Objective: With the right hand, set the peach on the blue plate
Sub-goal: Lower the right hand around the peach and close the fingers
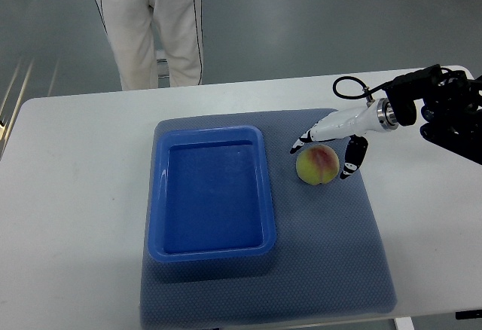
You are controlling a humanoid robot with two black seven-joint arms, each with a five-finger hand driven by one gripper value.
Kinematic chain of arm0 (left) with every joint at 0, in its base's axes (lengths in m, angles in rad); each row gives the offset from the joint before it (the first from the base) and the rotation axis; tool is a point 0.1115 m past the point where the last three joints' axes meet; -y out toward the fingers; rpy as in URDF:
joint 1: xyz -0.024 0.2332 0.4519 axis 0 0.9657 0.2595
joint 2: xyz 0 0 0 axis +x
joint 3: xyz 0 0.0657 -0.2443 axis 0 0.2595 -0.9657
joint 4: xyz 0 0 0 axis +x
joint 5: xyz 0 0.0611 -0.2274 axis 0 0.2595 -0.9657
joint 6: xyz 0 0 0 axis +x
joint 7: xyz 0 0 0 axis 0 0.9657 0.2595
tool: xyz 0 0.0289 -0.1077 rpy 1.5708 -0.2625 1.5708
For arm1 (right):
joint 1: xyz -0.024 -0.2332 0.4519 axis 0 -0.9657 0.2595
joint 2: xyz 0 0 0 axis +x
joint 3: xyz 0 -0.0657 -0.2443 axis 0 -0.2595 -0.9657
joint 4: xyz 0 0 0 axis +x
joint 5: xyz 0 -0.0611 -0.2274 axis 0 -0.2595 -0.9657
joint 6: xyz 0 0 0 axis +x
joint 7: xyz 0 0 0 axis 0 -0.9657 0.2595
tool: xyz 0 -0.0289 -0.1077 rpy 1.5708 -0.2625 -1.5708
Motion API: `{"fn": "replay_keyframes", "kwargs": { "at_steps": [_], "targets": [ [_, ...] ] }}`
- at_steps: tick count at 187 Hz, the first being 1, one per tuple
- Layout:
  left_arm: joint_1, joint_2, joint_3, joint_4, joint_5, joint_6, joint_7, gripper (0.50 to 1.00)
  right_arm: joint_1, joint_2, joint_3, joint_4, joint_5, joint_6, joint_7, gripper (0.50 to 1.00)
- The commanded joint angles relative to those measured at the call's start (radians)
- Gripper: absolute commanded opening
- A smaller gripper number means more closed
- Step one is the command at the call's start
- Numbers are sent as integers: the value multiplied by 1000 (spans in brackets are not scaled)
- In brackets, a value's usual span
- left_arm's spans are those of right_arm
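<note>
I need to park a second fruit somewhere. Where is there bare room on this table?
The blue plate holds nothing inside its rim. The mat is bare on the near side of the peach. The white table left of the plate is bare too. It is crowded only at the peach, where the right hand has its fingers spread around it.

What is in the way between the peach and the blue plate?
Nothing visible. The peach lies on the gray mat just right of the blue plate, with only bare mat between them. The plate's raised rim is the one thing to lift over. The right hand is already around the peach.
</note>
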Motion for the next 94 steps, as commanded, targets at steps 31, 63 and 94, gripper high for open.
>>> {"fn": "replay_keyframes", "kwargs": {
  "at_steps": [31,63,94],
  "targets": [
    [0,0,0,0,0,0,0,1000,-34,31,3,-29,-1,-54,-11,926],
    [0,0,0,0,0,0,0,1000,-36,32,6,-29,10,-55,-11,924],
    [0,0,0,0,0,0,0,1000,-49,43,6,-32,5,-55,-11,862]
  ]
}}
